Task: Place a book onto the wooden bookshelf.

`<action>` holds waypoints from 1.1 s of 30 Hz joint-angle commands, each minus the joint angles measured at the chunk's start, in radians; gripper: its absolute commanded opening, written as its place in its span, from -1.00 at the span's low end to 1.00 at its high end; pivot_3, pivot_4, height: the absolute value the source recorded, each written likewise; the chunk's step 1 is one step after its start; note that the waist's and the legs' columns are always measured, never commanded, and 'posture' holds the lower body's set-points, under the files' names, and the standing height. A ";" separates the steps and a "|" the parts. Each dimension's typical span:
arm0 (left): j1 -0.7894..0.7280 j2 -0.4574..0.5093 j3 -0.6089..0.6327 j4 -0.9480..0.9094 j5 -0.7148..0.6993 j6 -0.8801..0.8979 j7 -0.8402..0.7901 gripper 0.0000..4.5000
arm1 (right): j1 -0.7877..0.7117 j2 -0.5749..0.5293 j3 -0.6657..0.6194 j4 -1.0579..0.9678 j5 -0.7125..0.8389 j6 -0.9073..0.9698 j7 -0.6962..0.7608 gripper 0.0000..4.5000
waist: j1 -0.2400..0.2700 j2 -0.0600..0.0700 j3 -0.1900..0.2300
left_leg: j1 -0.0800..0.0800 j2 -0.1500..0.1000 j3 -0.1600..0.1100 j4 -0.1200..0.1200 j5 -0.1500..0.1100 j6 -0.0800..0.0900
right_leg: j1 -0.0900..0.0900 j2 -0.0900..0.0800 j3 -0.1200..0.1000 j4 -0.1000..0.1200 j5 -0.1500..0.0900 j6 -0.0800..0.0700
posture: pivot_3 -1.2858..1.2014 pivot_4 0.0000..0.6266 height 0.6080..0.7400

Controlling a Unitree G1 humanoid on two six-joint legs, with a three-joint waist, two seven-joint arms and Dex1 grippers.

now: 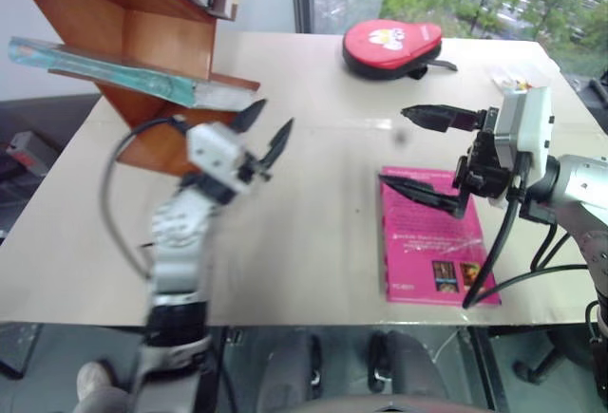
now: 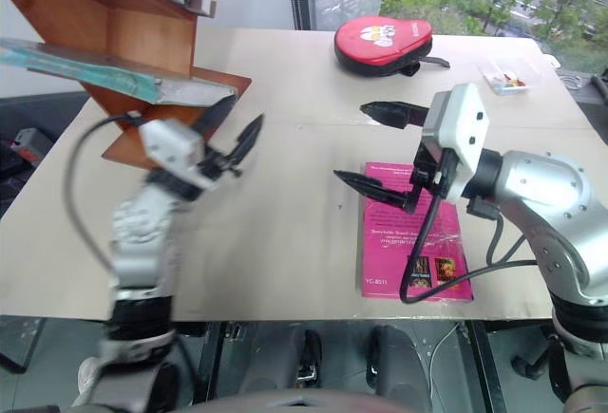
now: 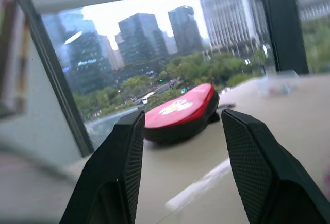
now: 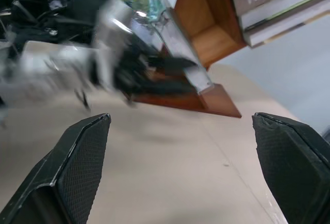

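You are looking at one teal book (image 1: pixel 114 71), lying on the wooden bookshelf's (image 1: pixel 123 24) slanted board, overhanging its edges. One pink book (image 1: pixel 432 237) is lying well right of the shelf. Left gripper (image 1: pixel 266 133), beside the shelf, and right gripper (image 1: pixel 418 152) are both gaping, empty.

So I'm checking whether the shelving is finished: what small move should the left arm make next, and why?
Probably draw the left gripper back toward the table's middle. The teal book already lies on the wooden bookshelf's slanted board, and the open fingers hold nothing.
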 commanded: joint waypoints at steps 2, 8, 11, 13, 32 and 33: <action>-0.097 -0.057 0.060 0.085 0.080 0.004 0.263 0.10 | 0.008 -0.013 -0.057 -0.074 0.046 0.043 -0.075 1.00 | -0.009 0.000 0.000 | 0.000 0.001 0.000 0.000 0.000 0.000 | -0.001 0.001 0.000 0.000 0.000 0.000 | 0.03 -0.52 1.00; -0.103 -0.033 0.208 0.113 0.054 0.015 0.458 -0.71 | 0.003 -0.017 -0.059 -0.075 0.060 0.053 -0.093 1.00 | -0.015 0.000 0.000 | 0.000 0.002 0.000 -0.002 0.000 0.000 | -0.002 0.001 0.001 0.000 0.000 0.000 | 0.03 -0.52 1.00; -0.090 0.007 0.170 0.100 0.035 0.005 0.385 -0.99 | -0.002 -0.016 -0.047 -0.055 0.053 0.043 -0.082 1.00 | -0.022 0.000 0.000 | 0.000 0.002 0.001 -0.002 0.000 0.000 | -0.002 0.001 0.001 0.000 0.000 0.000 | 0.03 -0.52 1.00; -0.070 0.020 0.137 0.074 -0.015 0.010 0.303 -0.99 | -0.006 -0.014 -0.040 -0.043 0.051 0.038 -0.075 1.00 | -0.024 0.000 0.000 | 0.000 0.002 0.000 -0.002 0.000 0.000 | -0.002 0.001 0.000 0.000 0.000 0.000 | 0.03 -0.52 1.00; 0.325 0.377 0.097 -0.203 -0.429 0.436 -0.311 0.94 | 0.689 -0.182 -0.508 0.071 -0.167 -0.015 0.122 1.00 | -0.004 0.001 0.000 | -0.002 0.002 -0.001 -0.002 0.000 0.000 | -0.003 0.000 0.000 -0.001 -0.003 0.003 | 0.03 -0.52 1.00; 0.353 0.408 0.123 -0.210 -0.446 0.433 -0.348 0.94 | 0.743 -0.180 -0.561 0.070 -0.176 -0.022 0.156 1.00 | -0.004 0.001 0.000 | -0.002 0.002 -0.001 -0.003 -0.001 0.000 | -0.004 0.001 0.000 -0.001 -0.003 0.003 | 0.03 -0.52 1.00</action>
